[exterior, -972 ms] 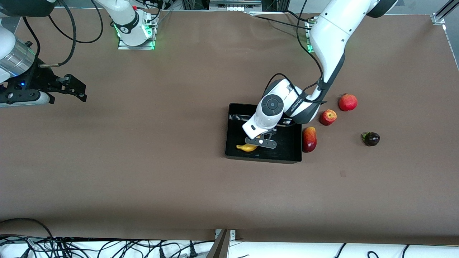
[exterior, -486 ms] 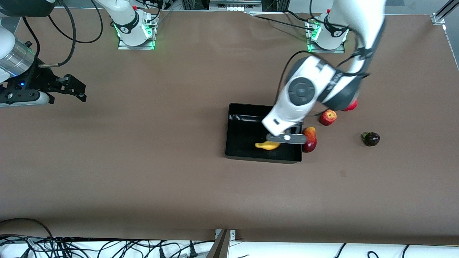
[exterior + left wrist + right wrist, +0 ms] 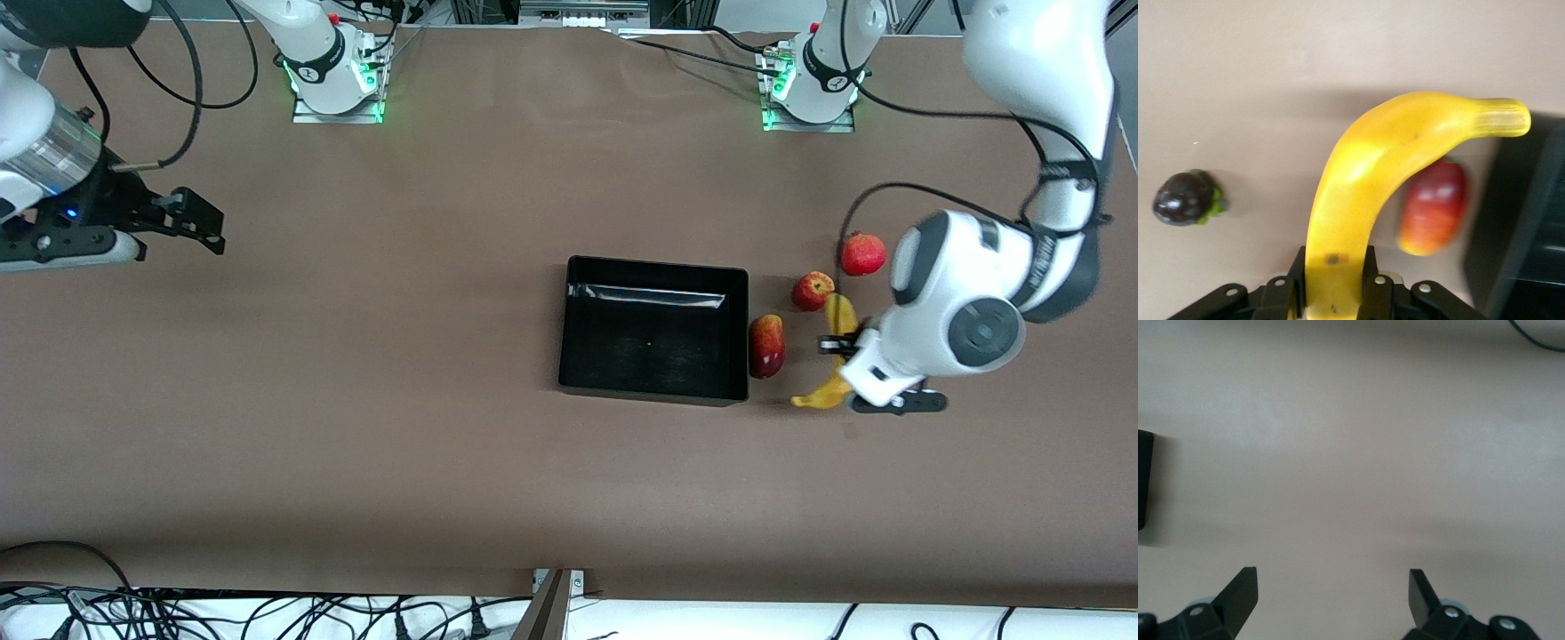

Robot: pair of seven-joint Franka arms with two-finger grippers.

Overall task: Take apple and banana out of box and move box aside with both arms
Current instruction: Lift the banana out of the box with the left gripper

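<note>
The bench (image 3: 356, 400) carries the black box (image 3: 653, 384) mid-bench, now empty: I've lifted the banana (image 3: 837, 356) out of it w/ my left gripper (image 3: 852, 351) and swung toward my left arm's end. I'm over bare bench between mango (image 3: 767, 346) and dark purple fruit (image 3: 1183, 198), fingers (image 3: 1368, 283) pinching the banana's lower end, its curve sticking out ahead. Apple (image 3: 813, 291) and pomegranate (image 3: 862, 253) sit nearer my base. My right gripper (image 3: 1331, 595) waits spread wide over the right arm's end, barely shifted.
</note>
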